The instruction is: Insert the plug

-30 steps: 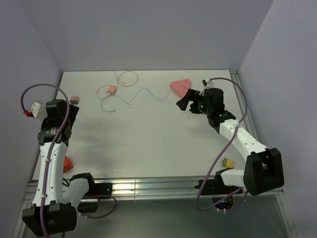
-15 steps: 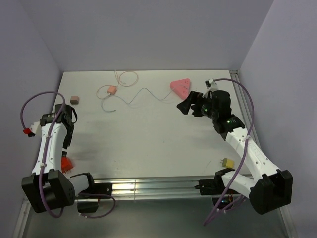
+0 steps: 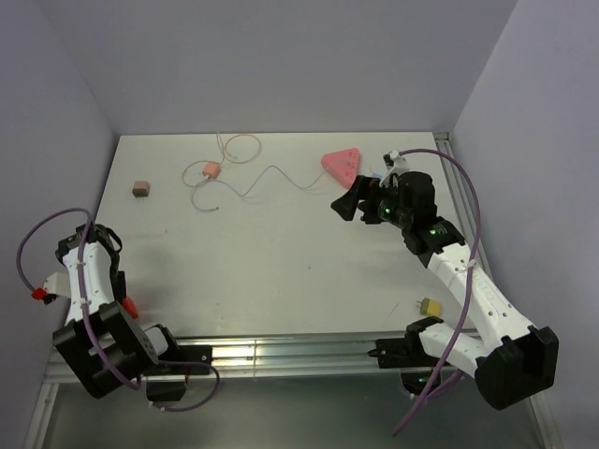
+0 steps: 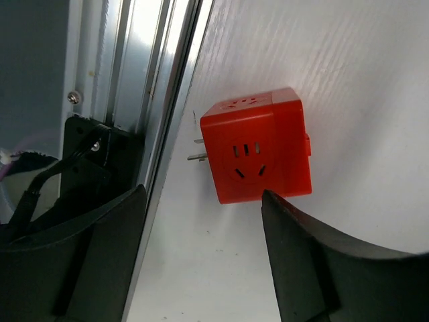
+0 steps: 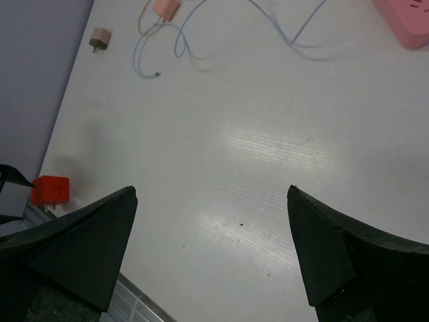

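The plug shows in the top view. In the left wrist view my left gripper (image 4: 204, 196) is open and low over the table. An orange-red socket cube (image 4: 258, 153) with two metal prongs lies just beyond its fingertips, not between them. From above, that cube (image 3: 129, 306) sits at the near-left table edge beside the folded left arm. My right gripper (image 3: 348, 201) hovers open just in front of the pink triangular socket strip (image 3: 341, 165). In the right wrist view the right gripper (image 5: 211, 191) has only bare table between its fingers.
A thin cable (image 3: 271, 178) runs from the pink strip to a small pink adapter (image 3: 212, 171). A brown block (image 3: 141, 188) lies at the far left. A yellow plug (image 3: 430, 306) lies near the right arm's base. A metal rail (image 4: 144, 80) borders the table's near edge.
My left arm has folded back and down to the near-left corner, over the orange-red cube, and its jaws have narrowed a little. The right arm has shifted slightly.
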Action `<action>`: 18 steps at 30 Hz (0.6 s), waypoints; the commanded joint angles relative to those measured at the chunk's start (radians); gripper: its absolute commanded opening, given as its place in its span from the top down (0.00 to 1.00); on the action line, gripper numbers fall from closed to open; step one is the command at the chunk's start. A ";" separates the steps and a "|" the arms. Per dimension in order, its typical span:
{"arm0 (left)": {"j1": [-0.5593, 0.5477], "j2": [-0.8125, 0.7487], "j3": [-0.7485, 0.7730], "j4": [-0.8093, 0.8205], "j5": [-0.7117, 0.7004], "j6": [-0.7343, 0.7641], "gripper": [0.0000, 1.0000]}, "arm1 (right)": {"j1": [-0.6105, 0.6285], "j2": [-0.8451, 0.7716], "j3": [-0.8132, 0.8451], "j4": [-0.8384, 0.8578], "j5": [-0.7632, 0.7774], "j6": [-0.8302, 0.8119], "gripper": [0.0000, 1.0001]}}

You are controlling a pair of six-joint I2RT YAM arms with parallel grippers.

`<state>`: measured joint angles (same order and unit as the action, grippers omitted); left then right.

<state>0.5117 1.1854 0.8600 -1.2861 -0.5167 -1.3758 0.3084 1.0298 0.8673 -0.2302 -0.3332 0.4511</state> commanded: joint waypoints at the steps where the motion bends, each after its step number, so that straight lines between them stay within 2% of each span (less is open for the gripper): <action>1: 0.031 -0.052 -0.030 0.093 0.061 0.021 0.25 | 0.017 -0.036 0.018 0.012 0.005 -0.018 0.00; 10: 0.051 -0.040 0.027 0.145 -0.019 0.024 0.23 | 0.021 -0.056 -0.013 0.017 -0.004 -0.041 0.00; 18: 0.063 0.011 -0.050 0.255 0.035 0.047 0.21 | 0.040 -0.053 -0.022 0.043 -0.030 -0.038 0.00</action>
<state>0.5667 1.1759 0.8326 -1.0904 -0.4957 -1.3491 0.3298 0.9886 0.8528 -0.2249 -0.3454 0.4286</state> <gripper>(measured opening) 0.793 0.999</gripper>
